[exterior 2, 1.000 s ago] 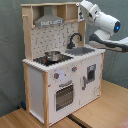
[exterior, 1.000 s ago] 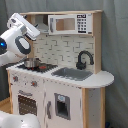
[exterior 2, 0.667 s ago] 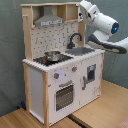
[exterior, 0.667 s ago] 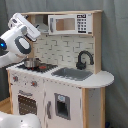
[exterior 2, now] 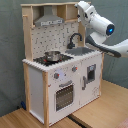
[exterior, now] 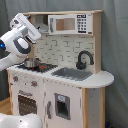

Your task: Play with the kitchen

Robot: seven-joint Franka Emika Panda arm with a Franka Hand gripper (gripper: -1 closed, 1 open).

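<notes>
Gripper [exterior 2: 80, 6] sits at the kitchen's [exterior 2: 47, 92] upper shelf edge; fingers are open. Pot [exterior 2: 51, 55] rests on stove.

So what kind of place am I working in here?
Probably a lab or test room, not a real kitchen: a toy kitchen on a wooden floor against a grey curtain.

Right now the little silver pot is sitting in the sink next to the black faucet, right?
Not quite. The silver pot sits on the stove, not in the sink. The second exterior view shows it there, with the sink bare beside the black faucet.
</notes>
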